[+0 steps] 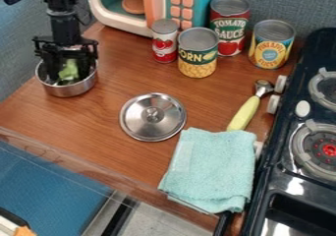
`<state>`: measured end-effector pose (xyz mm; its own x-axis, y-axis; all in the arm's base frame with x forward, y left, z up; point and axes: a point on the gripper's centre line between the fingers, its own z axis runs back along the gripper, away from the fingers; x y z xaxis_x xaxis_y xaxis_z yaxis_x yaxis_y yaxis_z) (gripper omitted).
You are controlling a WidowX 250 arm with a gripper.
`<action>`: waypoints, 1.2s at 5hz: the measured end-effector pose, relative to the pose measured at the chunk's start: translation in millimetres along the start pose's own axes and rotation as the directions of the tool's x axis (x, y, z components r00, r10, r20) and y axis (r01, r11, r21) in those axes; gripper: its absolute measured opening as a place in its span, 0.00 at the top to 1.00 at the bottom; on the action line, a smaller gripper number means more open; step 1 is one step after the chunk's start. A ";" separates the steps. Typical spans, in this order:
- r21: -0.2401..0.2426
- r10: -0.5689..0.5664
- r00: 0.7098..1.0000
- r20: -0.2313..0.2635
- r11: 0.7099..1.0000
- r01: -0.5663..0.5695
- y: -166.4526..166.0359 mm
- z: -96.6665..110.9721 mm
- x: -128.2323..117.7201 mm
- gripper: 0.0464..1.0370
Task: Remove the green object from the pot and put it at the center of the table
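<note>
At the upper left, the black gripper [68, 72] points down into a small silver metal pot [70, 89]. A light green object [68, 71] lies within the pot, partly covered by the dark gripper parts around it. Whether the gripper holds this object or only surrounds it is not clear. The pot stands upright on the brown wooden table [108, 104], close to its left edge.
A silver lid [153, 117] lies mid-table. Behind are a small red can [164, 44], a corn can [197, 55], other cans and a toy microwave [148, 9]. A teal cloth [211, 168] and a yellow-handled scoop [244, 113] lie beside the stove [298, 181].
</note>
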<state>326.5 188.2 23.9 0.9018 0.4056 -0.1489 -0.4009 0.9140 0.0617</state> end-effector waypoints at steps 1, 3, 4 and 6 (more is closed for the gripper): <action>-0.033 -0.035 0.997 0.064 0.999 0.037 -21.3 34.8 1.6 0.29; -0.021 -0.164 0.983 0.083 0.986 0.166 -71.7 47.0 -7.4 0.29; -0.018 -0.232 0.969 0.081 0.972 0.234 -102.5 48.0 -12.9 0.29; 0.007 -0.281 0.959 0.028 0.960 0.281 -127.2 27.9 -16.8 0.29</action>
<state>366.9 65.3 46.1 0.9823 0.1326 -0.1322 -0.1306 0.9912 0.0238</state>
